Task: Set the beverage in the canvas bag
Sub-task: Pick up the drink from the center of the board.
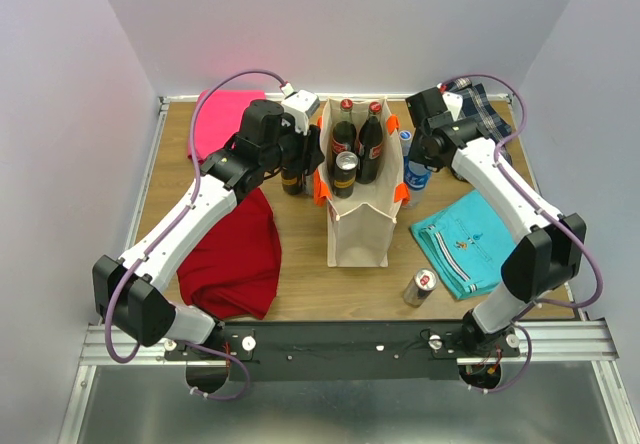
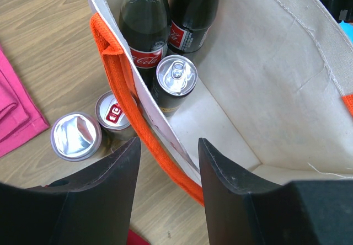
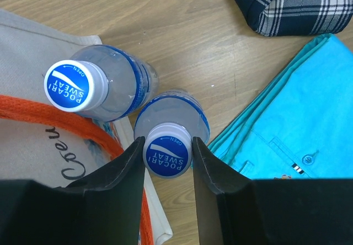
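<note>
Cream canvas bag (image 1: pixel 358 234) with orange straps stands mid-table, your left gripper (image 2: pixel 168 145) astride its rim, jaws apart. Just right of it, your right gripper (image 3: pixel 168 141) pinches the blue cap of a clear plastic bottle (image 3: pixel 168 158), its body mostly hidden below.

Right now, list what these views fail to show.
Top view: the left arm mostly covers the drinks left of the canvas bag.
Right wrist view: unclear whether the right claw touches the bottle cap it brackets.
Left wrist view: fingers of the left claw hide the bag's near floor.
Top view: loose can label too small.
</note>
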